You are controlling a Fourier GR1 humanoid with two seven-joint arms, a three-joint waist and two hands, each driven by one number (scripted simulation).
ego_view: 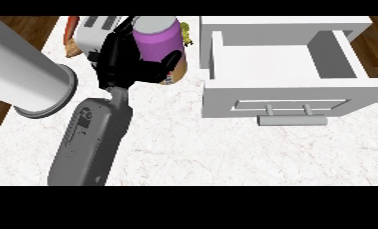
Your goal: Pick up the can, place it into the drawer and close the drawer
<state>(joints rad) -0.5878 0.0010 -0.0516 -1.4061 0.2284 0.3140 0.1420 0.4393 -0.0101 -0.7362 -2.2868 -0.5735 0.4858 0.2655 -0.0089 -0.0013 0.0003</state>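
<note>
My left hand curled round can, side grip at mid-body. Can looks rigid, probably light; smooth wall may slip, keep upright. Open drawer just right.

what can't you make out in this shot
- Head view, yellow thing behind the can: mostly hidden by it.
- Head view, white appliance: cut off at the top edge, partly covered by the left hand.
- Head view, grey cylinder: runs off the left edge, unidentifiable.
- Right hand: out of view.
</note>
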